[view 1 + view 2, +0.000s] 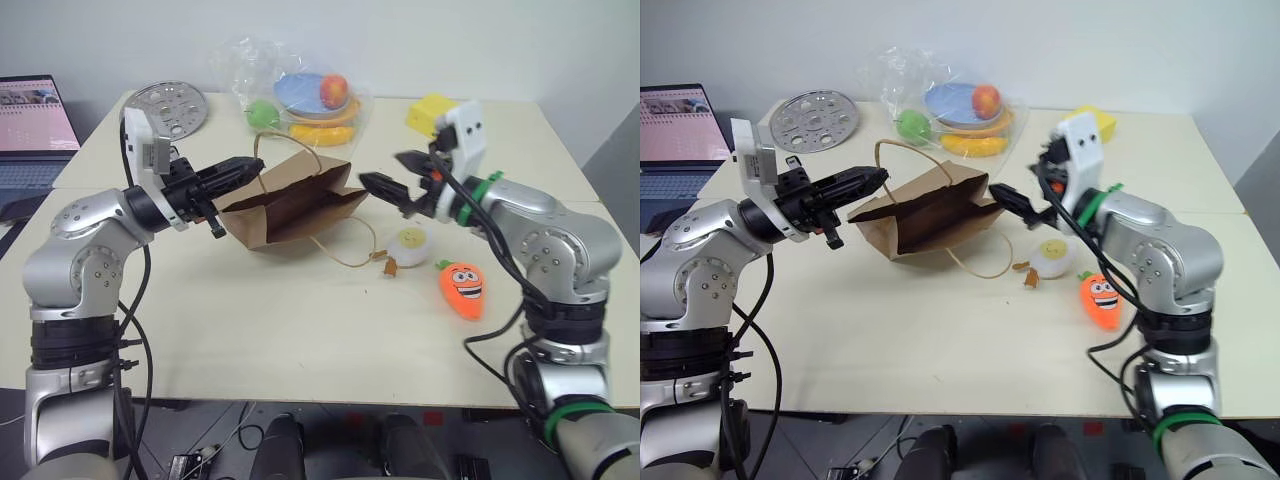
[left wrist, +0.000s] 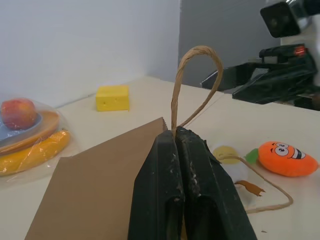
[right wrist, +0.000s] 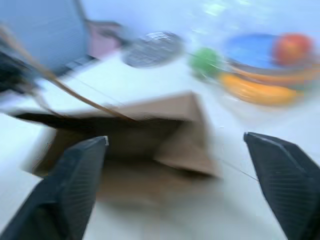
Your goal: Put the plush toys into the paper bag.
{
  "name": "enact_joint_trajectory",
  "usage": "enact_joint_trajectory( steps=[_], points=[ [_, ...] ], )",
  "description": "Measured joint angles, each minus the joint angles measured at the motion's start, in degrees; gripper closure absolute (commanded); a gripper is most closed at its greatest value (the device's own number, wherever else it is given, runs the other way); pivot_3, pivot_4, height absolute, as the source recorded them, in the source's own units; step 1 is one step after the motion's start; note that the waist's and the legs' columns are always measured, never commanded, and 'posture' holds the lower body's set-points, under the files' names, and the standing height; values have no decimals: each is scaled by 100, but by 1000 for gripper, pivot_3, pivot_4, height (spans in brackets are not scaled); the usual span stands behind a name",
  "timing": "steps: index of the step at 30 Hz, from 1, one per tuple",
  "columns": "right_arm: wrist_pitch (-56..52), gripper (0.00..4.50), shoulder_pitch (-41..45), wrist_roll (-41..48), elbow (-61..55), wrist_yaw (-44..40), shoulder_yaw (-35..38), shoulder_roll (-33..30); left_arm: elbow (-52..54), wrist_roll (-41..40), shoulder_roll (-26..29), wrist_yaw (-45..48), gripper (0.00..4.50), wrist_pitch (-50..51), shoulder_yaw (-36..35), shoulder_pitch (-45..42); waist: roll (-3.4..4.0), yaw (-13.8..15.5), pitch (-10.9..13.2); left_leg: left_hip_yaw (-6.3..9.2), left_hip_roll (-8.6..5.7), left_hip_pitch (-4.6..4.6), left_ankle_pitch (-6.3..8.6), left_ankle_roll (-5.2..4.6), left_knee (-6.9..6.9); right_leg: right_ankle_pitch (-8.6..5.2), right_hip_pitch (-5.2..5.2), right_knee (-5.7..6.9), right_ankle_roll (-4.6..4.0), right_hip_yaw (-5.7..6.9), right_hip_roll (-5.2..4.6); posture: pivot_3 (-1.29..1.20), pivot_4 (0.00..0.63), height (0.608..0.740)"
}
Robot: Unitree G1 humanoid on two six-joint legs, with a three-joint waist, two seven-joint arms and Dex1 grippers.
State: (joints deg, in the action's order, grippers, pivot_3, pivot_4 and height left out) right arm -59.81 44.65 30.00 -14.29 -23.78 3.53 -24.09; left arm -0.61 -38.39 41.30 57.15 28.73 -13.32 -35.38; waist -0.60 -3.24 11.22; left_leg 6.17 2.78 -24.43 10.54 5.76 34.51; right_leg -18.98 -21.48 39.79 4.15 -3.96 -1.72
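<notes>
Now two toys lie on the table: one egg (image 1: 410, 241) and one carrot (image 1: 461, 288), just right of the bag (image 1: 290, 208). One bag lies tipped on its side, mouth open. Left gripper (image 1: 240, 171) is clenched on one cord handle (image 2: 196, 75); right gripper (image 3: 175, 175) hangs spread wide, empty.

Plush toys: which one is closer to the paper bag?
The white egg plush, lying beside the paper bag's loose cord handle; the orange carrot plush lies farther out.
</notes>
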Motion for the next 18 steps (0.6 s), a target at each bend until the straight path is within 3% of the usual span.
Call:
enact_joint_trajectory(
  steps=[4, 18],
  points=[
    [403, 9, -464, -542, 449, -129, -522, -469, -165, 0, 30, 125, 4500, 1, 1, -147, 0, -27, 0, -4, 0, 0, 0, 0, -3, 0, -6, -1, 0, -5, 1, 0, 150, 740],
    [997, 9, -1216, -1314, 795, -292, -1176, -494, -267, 52, 114, 213, 4500, -27, -3, -146, -1, -16, 0, -5, 0, -16, 0, 0, -4, 0, -21, 1, 0, -6, 1, 0, 150, 740]
  ],
)
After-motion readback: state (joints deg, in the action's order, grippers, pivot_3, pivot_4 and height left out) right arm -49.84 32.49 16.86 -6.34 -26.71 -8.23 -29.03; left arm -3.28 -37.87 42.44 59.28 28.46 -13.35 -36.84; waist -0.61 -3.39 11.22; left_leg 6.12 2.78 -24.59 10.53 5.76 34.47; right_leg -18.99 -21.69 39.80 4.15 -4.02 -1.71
